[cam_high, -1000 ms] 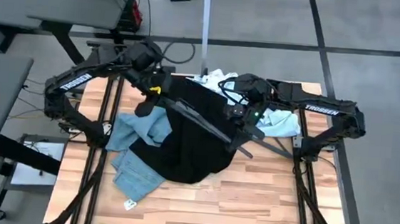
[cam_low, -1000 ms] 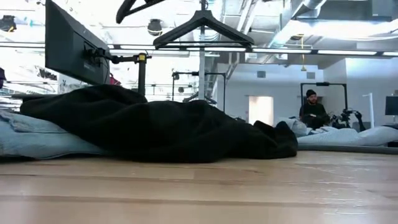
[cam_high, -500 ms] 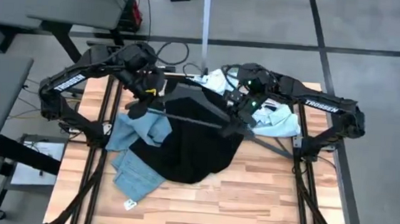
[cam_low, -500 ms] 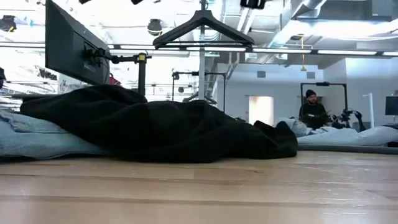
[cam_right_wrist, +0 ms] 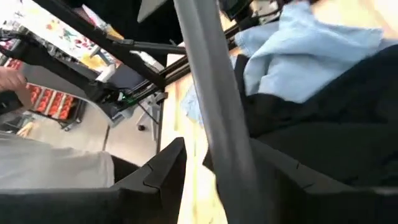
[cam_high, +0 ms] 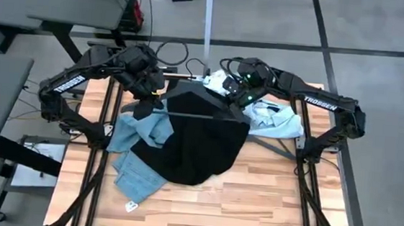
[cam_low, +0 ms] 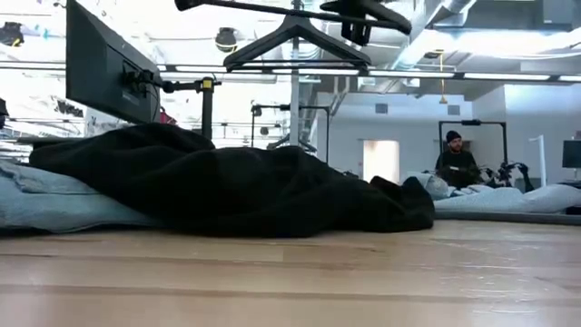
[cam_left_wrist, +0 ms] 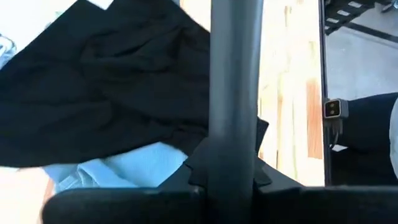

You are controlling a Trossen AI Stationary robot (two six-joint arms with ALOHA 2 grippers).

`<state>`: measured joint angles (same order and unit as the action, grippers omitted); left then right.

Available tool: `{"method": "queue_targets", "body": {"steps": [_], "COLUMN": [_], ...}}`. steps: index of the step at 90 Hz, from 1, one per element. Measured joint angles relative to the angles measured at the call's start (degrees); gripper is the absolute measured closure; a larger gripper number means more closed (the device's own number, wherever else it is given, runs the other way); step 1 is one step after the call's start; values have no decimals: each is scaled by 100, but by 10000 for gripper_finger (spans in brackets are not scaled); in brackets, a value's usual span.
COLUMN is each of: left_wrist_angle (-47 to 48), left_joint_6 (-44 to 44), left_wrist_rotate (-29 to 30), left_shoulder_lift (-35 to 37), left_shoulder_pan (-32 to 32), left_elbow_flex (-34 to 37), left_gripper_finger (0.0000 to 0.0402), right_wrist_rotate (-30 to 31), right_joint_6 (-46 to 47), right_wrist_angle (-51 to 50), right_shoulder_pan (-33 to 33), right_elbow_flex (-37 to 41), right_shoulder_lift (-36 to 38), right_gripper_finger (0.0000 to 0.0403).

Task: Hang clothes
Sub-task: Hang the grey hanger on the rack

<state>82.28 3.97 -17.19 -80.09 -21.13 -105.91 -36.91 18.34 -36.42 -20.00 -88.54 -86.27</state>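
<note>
Your left gripper (cam_high: 161,101) clamps its fingers on one end of the black hanger (cam_high: 201,107) at upper centre, and your right gripper's fingers are open around the other end — below, the black t-shirt (cam_high: 199,145) lies mid-tabletop over the jeans (cam_high: 140,159).

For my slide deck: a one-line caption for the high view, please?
The left arm lifts a black hanger over the black t-shirt, jeans and pale collared shirt on the wooden table.

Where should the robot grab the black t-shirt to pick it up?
Probably the black t-shirt is best pinched from above at its edge nearest the rack, under the hanger. It lies crumpled flat over the jeans, so a raised fold there would lift without snagging denim.
</note>
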Motion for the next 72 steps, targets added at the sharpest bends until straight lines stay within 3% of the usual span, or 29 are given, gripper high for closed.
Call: {"method": "queue_targets", "body": {"steps": [26,72], "left_wrist_angle": [92,-372], "left_joint_6": [206,367], "left_wrist_rotate": [80,-79], "left_shoulder_lift": [119,159], "left_shoulder_pan": [-290,-452], "left_elbow_flex": [2,2], "left_gripper_finger": [392,392], "right_wrist_rotate": [-19,1], "right_joint_6": [-474,-832], "right_wrist_angle": [-346,-577], "right_shoulder_pan": [-448,-285], "right_elbow_flex": [-1,-1], "right_shoulder_lift": [137,106], "right_gripper_finger": [270,270]}}
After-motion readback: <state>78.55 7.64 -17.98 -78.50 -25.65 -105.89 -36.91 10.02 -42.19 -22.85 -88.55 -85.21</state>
